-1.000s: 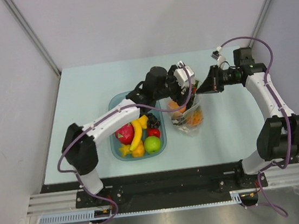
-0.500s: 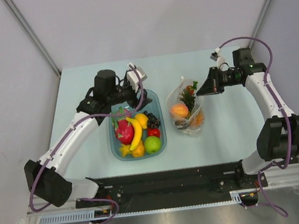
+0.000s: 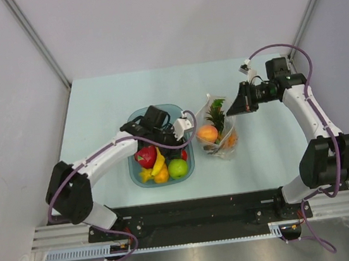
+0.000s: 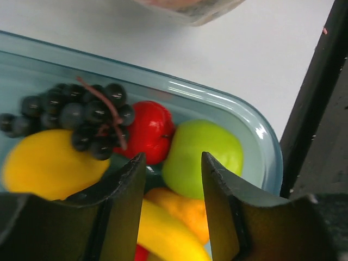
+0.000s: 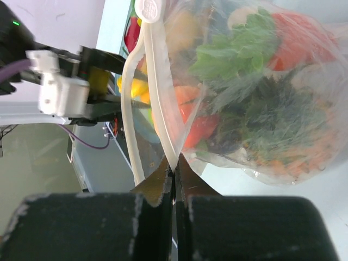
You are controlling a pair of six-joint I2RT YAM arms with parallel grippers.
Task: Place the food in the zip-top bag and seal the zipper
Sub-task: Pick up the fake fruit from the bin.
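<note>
The zip-top bag (image 3: 218,134) stands open right of the tray, holding a peach (image 3: 207,133), a pineapple with a green crown (image 3: 216,110) and red and orange pieces. My right gripper (image 3: 233,107) is shut on the bag's mouth edge; in the right wrist view the gripper (image 5: 174,167) pinches the white zipper strip (image 5: 136,109), with the filled bag (image 5: 261,81) ahead. My left gripper (image 3: 178,129) is open and empty, low over the tray's right side. In the left wrist view the gripper (image 4: 171,159) hangs above a green apple (image 4: 204,155), a red tomato (image 4: 147,130), grapes (image 4: 81,117) and a banana (image 4: 163,234).
The translucent blue tray (image 3: 127,120) holds a red dragon fruit (image 3: 145,156), a banana (image 3: 159,160), a green apple (image 3: 178,168) and orange pieces. Its rim (image 4: 239,109) is close to the table's black front edge (image 4: 321,109). The bag's bottom (image 4: 190,8) lies just right of the tray.
My left gripper left the bag mouth, swung to the tray's back right, then came down over the tray's right side. The peach now shows in the bag. The right gripper shifted slightly left.
</note>
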